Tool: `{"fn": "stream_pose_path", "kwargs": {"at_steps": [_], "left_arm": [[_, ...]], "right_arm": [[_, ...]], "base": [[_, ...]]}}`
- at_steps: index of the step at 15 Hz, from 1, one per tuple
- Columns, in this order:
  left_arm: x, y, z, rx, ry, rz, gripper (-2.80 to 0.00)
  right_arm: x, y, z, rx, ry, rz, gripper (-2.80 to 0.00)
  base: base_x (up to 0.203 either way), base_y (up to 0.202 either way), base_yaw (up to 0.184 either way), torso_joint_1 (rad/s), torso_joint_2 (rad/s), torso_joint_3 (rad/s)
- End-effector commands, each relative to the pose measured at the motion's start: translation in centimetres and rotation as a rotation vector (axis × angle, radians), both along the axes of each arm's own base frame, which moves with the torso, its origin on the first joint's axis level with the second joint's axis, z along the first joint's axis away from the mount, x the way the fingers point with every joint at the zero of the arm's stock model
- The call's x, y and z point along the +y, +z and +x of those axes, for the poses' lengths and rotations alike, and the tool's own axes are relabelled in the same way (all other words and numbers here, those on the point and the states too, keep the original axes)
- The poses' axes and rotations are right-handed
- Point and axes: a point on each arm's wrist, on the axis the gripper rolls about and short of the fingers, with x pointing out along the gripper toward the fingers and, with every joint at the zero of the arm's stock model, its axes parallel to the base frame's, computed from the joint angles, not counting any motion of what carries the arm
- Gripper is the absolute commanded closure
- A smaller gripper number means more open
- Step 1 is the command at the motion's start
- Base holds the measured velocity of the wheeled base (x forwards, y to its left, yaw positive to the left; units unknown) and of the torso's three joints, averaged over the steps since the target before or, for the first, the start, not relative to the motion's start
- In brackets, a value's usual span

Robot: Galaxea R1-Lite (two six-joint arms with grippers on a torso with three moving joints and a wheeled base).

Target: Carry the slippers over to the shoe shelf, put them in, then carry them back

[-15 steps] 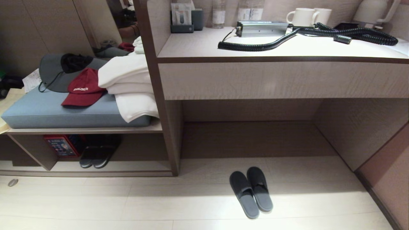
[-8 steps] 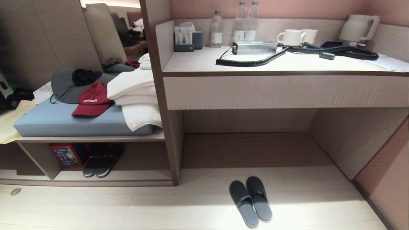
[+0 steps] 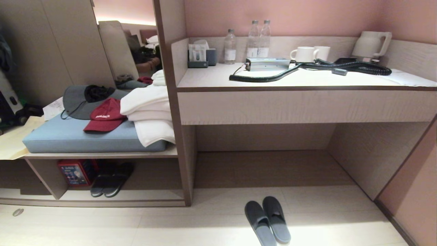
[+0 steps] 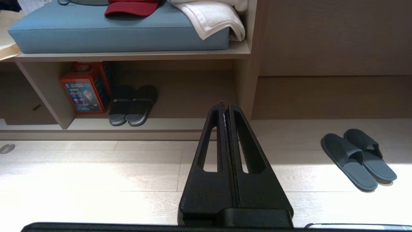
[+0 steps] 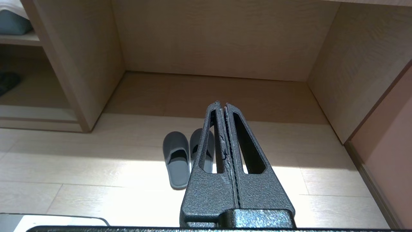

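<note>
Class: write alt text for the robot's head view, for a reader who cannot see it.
A pair of soft grey-blue slide slippers lies on pale flooring before an open desk recess. To the left, a low wood-grain shoe shelf holds a darker pair of slippers beside a red box.

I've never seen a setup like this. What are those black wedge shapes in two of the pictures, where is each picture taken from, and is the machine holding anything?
This is a wheeled robot with two arms. The wide picture comes from a camera on its head; the other two come from cameras on its wrists. The black wedges are its grippers seen from behind: the left gripper and the right gripper, both with fingers pressed shut and holding nothing. On the floor before the desk lie the slippers, side by side. At lower left is the shoe shelf, with a darker pair and a red box inside.
</note>
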Motion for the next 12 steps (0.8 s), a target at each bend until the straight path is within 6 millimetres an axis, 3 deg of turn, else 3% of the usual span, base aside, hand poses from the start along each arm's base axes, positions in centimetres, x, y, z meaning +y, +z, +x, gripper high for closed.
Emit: {"fn": "stream_pose_path", "kwargs": {"at_steps": [1, 7, 12], "left_arm": [[0.00, 0.00, 0.01, 0.001, -0.001, 0.001, 0.00], [0.00, 0.00, 0.01, 0.001, -0.001, -0.002, 0.00], [0.01, 0.00, 0.01, 0.001, 0.000, -0.003, 0.00]], "right_arm": [[0.00, 0.00, 0.00, 0.000, 0.001, 0.000, 0.00], [0.00, 0.00, 0.00, 0.000, 0.001, 0.000, 0.00], [0.00, 0.00, 0.00, 0.000, 0.001, 0.000, 0.00]], "base": [[0.000, 0.000, 0.000, 0.004, 0.00, 0.028], [0.000, 0.000, 0.000, 0.000, 0.00, 0.000], [-0.002, 0.134, -0.002, 0.004, 0.00, 0.007]]}}
